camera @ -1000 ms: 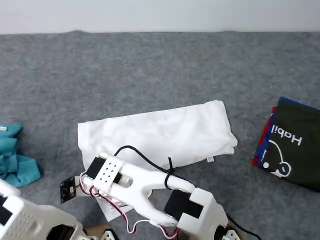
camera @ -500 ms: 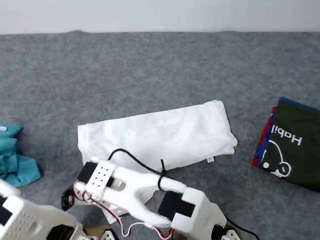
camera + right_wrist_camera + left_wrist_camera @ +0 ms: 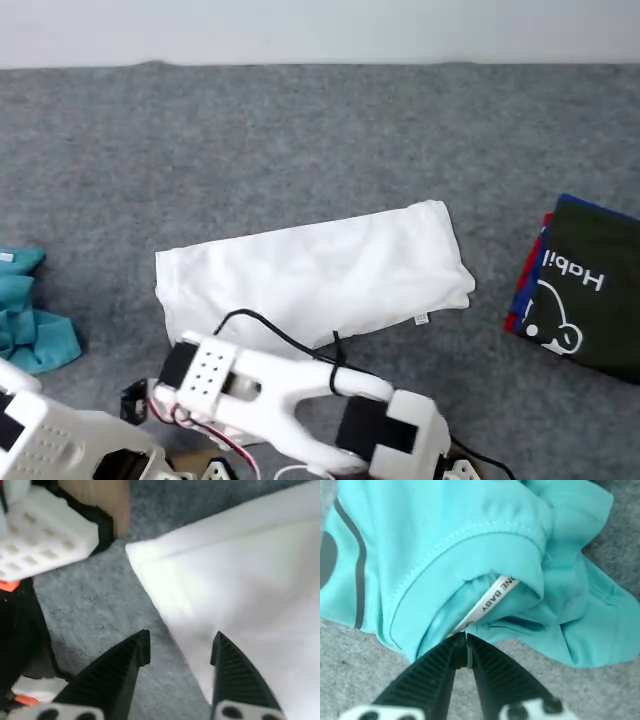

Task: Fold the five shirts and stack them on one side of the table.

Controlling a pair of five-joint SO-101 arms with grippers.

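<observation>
white shirt folded into a long band mid-counter, right gripper spread apart above its near corner, left gripper pinched together just above the collar of the crumpled teal shirt at the counter's left edge, folded dark stack at the right edge

White lettering is running across the dark green shirt; a white neck tag carrying dark capitals is lying inside the teal shirt collar.
</observation>
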